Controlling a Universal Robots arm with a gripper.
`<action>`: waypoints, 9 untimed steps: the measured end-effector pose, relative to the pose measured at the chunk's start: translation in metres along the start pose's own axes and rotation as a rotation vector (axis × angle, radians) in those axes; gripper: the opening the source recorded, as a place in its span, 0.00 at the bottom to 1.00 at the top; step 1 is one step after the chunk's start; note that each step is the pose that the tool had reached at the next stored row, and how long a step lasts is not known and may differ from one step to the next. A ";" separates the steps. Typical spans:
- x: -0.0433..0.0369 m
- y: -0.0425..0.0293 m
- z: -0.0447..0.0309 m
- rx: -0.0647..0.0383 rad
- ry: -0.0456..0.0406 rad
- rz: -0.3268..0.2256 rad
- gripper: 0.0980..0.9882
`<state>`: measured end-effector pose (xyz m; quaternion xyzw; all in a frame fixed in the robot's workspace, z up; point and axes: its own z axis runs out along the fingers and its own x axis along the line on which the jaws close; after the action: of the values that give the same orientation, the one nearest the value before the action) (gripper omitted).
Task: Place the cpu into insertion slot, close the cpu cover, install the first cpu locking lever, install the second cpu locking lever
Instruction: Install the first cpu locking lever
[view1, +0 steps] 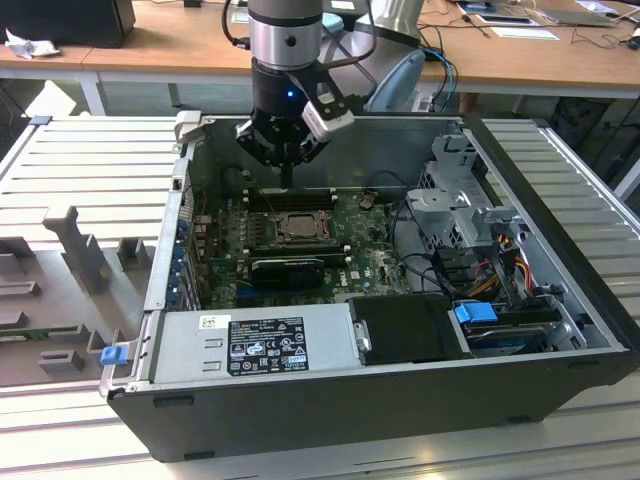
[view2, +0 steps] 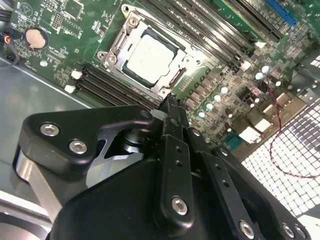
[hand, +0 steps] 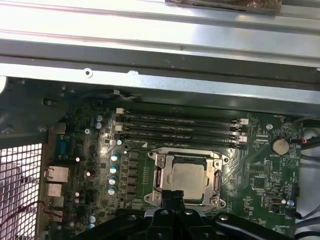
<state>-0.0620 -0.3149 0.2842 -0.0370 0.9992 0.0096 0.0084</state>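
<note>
The claw (view1: 287, 180) hangs inside the open computer case (view1: 400, 400), over the green board (hand: 260, 185). Its fingers (view2: 174, 130) are pressed together, narrow, and hold nothing. The chip (view2: 150, 54) lies flat in the socket (view1: 275, 232), and the metal cover (hand: 162, 165) lies flat around it. The fingertips stand just beside the socket's edge, not over the chip.

Open PC case (view1: 400, 410) on slatted bench (view1: 90, 160). End effector (view1: 287, 178) hangs tips-down, fingers together, near case far wall, above motherboard (view1: 222, 232), just beyond insertion slot (view1: 298, 228). Power supply (view1: 265, 343) along case near wall.
</note>
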 end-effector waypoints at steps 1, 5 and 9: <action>0.0008 0.0000 0.0018 0.000 0.0000 0.004 0.01; 0.0051 0.0002 0.0089 0.000 -0.0001 0.007 0.01; 0.0081 0.0004 0.0111 -0.006 -0.0007 0.014 0.01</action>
<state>-0.0699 -0.3149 0.2729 -0.0301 0.9994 0.0125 0.0085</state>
